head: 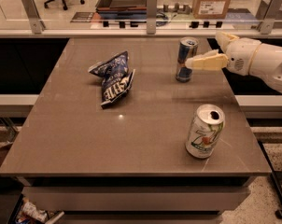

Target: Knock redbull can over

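Observation:
The redbull can (184,59), slim, blue and silver with a silver top, stands upright at the table's back right. My gripper (202,49) reaches in from the right on a white arm and is open. Its lower cream finger (207,62) points left, and its tip is at the can's right side, at about mid height. I cannot tell whether it touches the can. The other finger (223,38) sits higher, behind and to the right of the can.
A wider white-and-green 7UP can (204,131) stands near the front right. A crumpled blue chip bag (114,77) lies at the back left. The brown table (85,139) ends close to the right of the cans. A glass rail with posts (151,12) runs behind.

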`<action>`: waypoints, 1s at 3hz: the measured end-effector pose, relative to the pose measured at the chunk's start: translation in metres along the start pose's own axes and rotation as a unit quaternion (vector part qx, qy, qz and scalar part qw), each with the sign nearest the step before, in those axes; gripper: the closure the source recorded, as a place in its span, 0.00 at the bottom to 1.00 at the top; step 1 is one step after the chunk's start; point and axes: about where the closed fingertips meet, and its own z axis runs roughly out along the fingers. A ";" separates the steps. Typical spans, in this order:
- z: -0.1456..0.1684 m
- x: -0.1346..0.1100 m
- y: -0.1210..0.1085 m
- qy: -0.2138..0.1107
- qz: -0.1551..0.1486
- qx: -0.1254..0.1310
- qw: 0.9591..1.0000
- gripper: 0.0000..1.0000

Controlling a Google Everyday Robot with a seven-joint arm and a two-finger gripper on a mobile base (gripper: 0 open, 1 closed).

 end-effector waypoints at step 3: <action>0.028 0.023 0.016 -0.021 0.030 -0.006 0.999 0.00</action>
